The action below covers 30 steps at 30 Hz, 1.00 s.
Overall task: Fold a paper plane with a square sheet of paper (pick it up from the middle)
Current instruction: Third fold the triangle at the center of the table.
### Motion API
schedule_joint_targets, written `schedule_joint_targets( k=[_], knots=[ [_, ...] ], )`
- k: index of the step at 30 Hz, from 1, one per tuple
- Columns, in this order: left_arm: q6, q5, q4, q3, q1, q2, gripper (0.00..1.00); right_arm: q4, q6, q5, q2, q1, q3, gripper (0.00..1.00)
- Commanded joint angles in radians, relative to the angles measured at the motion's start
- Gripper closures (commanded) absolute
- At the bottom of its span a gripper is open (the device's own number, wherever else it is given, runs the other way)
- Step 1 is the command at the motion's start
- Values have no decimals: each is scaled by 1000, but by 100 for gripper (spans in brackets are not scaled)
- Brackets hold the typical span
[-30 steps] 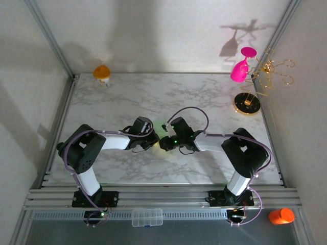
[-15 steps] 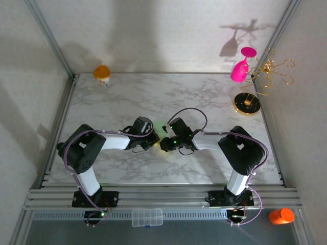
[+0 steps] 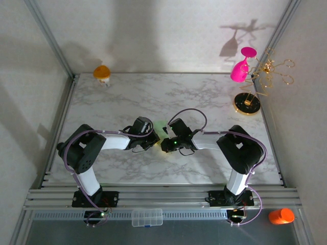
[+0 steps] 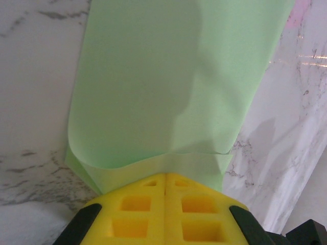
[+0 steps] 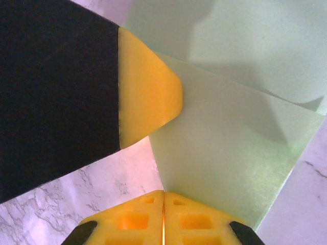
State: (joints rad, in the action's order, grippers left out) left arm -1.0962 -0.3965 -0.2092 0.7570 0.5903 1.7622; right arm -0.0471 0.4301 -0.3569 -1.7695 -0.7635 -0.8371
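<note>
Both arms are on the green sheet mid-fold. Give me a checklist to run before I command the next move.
1. Left gripper shut on the paper: ok, pads together on its near edge.
2. Right gripper shut on the paper: ok.
3. Folded layers lined up: not ok, the top layer's edge curls and stops short of the lower one.
4. Room between the grippers: not ok, the left gripper's finger sits right beside the right gripper.
5. Crease pressed flat: cannot tell.
6. Clear of the gold stand and pink glass: ok, both in the far right corner.
</note>
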Motion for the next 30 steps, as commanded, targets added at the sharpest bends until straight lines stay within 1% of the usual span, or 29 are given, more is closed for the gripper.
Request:
schedule_joint_targets(
  k=[1,9,20,23,26,28,30],
  knots=[
    [7,93,119,-41,-3,54,96,80,-25,11,-10,7,12,90],
    [13,99,123,-45,-9,57,96,99,-40,-49,72,12,74,90],
    [24,90,123,-35,-9,57,96,113,-25,-13,107,21,138,89],
    [27,81,113,-33,-9,57,96,75,-29,-18,143,29,117,89],
    [26,73,104,-29,-7,50,96,-33,1,-56,191,30,98,89],
    [24,61,93,-30,-3,43,95,-61,16,-50,193,29,91,89],
    [24,58,88,-27,-1,42,95,-53,13,-24,167,30,74,89]
  ],
)
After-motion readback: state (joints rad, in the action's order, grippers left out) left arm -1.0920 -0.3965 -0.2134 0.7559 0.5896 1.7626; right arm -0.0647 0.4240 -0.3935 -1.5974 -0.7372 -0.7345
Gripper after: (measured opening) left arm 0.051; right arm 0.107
